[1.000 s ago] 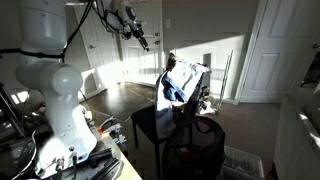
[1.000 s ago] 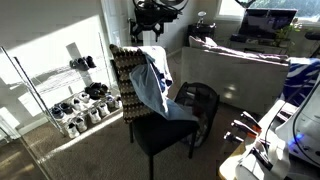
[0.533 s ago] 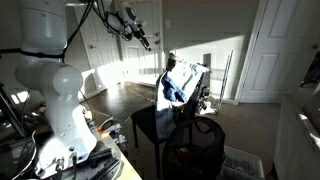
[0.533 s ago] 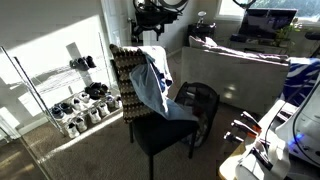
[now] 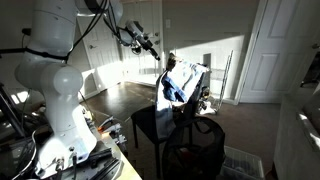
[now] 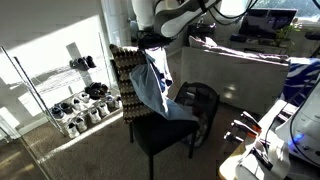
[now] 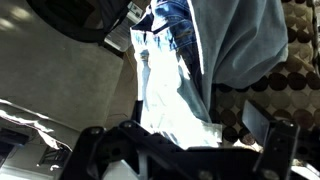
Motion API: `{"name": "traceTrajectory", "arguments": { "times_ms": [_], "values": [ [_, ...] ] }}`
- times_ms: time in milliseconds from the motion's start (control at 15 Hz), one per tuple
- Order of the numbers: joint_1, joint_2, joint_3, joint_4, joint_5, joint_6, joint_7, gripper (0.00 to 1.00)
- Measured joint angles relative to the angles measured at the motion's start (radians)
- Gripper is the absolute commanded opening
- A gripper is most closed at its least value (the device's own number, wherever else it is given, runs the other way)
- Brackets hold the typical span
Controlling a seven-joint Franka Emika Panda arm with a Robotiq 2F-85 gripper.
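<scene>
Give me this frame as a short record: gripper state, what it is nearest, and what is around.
state: gripper open, holding nothing
nearest: clothes draped over the chair back
contact: cannot tell
support: chair, black seat, patterned back
around: basket beside the chair; shoe rack by the wall

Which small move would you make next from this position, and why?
Probably lower the gripper a little onto the pale blue garment draped over the chair. The jaws stand open, the cloth lies between the fingers in the wrist view, and in both exterior views the gripper hangs by the top of the backrest, seemingly not touching it.
</scene>
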Motion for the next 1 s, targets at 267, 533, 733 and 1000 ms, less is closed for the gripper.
{"name": "traceTrajectory", "arguments": {
  "times_ms": [267,533,733,1000],
  "values": [
    [-0.002,0.106,-0.032,0.087,-0.015,0.001,0.008,1.0],
    [-0.008,0.209,-0.076,0.2,-0.051,0.005,0.008,1.0],
    [-0.019,0.285,-0.099,0.281,-0.058,0.006,0.008,1.0],
    [-0.036,0.377,-0.098,0.371,-0.056,0.019,-0.004,1.0]
  ]
}}
